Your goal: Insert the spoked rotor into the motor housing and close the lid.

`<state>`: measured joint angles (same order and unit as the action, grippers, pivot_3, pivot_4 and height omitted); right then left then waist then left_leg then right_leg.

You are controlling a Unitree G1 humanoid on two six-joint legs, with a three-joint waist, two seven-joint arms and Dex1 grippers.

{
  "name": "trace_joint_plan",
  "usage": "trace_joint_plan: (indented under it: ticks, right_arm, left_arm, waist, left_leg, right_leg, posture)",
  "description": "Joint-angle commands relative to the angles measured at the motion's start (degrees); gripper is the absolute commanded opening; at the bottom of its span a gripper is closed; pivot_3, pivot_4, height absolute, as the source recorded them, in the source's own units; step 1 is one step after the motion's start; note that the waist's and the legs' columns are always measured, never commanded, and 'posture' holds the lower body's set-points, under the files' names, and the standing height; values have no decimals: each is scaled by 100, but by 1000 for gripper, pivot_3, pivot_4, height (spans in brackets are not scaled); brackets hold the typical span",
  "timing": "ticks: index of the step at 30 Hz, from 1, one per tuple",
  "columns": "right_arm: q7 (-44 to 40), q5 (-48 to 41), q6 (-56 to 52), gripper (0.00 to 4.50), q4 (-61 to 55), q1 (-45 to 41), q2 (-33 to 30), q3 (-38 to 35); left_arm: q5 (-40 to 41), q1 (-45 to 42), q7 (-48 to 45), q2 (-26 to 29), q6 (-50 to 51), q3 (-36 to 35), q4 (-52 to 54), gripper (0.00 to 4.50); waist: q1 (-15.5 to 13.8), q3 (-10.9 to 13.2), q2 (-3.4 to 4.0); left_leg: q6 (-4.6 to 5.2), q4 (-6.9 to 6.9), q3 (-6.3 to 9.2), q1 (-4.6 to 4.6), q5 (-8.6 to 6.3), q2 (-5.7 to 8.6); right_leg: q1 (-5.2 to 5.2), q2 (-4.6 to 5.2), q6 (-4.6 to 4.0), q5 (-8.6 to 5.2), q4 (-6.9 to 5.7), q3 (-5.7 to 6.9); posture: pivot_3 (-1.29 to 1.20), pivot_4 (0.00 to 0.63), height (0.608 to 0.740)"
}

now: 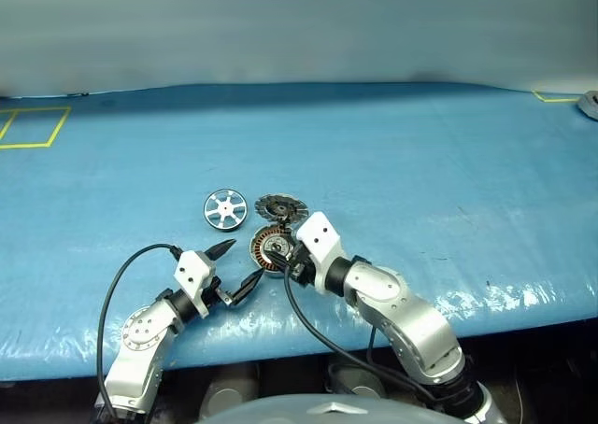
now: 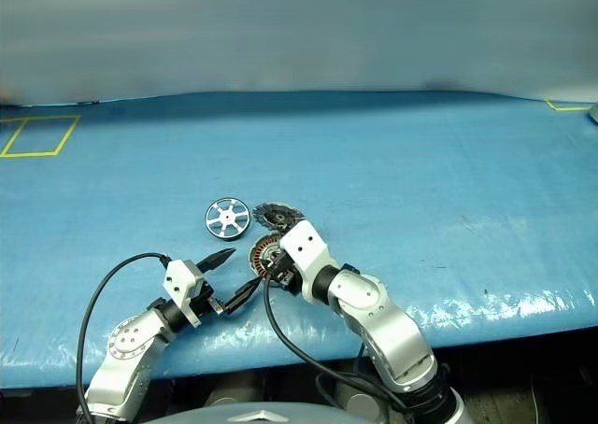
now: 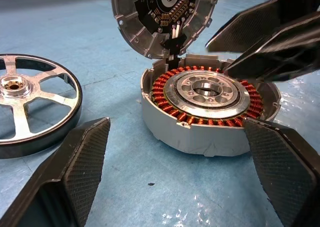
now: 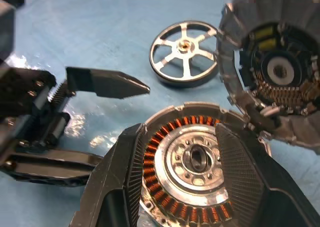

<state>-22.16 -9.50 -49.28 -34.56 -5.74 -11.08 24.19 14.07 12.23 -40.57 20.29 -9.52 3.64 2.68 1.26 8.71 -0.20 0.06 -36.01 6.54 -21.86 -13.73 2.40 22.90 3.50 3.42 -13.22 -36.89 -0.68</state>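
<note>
The spoked rotor (image 1: 225,209) lies flat on the blue table, left of the lid and apart from both grippers. The motor housing (image 1: 269,247) sits just in front of it, its copper winding ring (image 3: 172,89) and central bearing uncovered. The lid (image 3: 165,17) stands swung open on the housing's far rim, dark inside showing. My left gripper (image 1: 235,269) is open, level, its fingers (image 3: 85,162) just short of the housing's near side. My right gripper (image 4: 180,132) hovers over the housing, pointing down at it, jaws apart with nothing between them.
The table's front edge (image 1: 280,340) runs close behind both wrists. A yellow tape square (image 1: 33,125) marks the far left of the blue cover, and another tape corner (image 1: 551,97) sits far right. A black cable (image 1: 117,289) loops from my left wrist.
</note>
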Motion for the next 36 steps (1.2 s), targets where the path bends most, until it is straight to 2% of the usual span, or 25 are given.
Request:
trace_joint_plan:
  ticks: [1,5,6,16,36]
  right_arm:
    - [272,139,-611,1378,-329,-229,-116,95]
    - [604,329,-1259,71,-231,-704,-58,284]
    - [657,333,-1347,31,-175,-779,-13,292]
    - [779,421,-1486,31,236,-1102,-10,474]
    - [651,330,-1019,31,591,-854,166,584]
  left_arm:
    - [-7,-21,19,-25,-80,-1,95,4500]
    - [-10,-55,0,-28,-88,19,50,4500]
    - [-8,-57,-6,-30,-91,22,42,4500]
    - [-30,-45,4,-71,-160,7,-50,4500]
    - [4,-17,-30,-71,-258,-35,-184,4500]
  waist:
    - [0,0,0]
    - [2,0,0]
    - [-2,0,0]
    - [-2,0,0]
    - [12,0,0]
  left_leg:
    - [0,0,-1,0,0,1]
    - [-1,-2,-4,0,1,1]
    - [-1,-1,-3,0,1,1]
    - [0,3,0,-2,0,4]
    - [0,2,1,-1,0,3]
  right_leg:
    - [0,0,0,0,0,0]
    - [2,1,-1,1,0,-2]
    - [3,0,-1,1,-1,-1]
    - [3,2,0,2,2,1]
    - [2,0,0,2,1,2]
  posture:
    - [0,150,740]
    - [0,150,740]
    - [0,150,740]
    - [0,150,740]
    - [0,150,740]
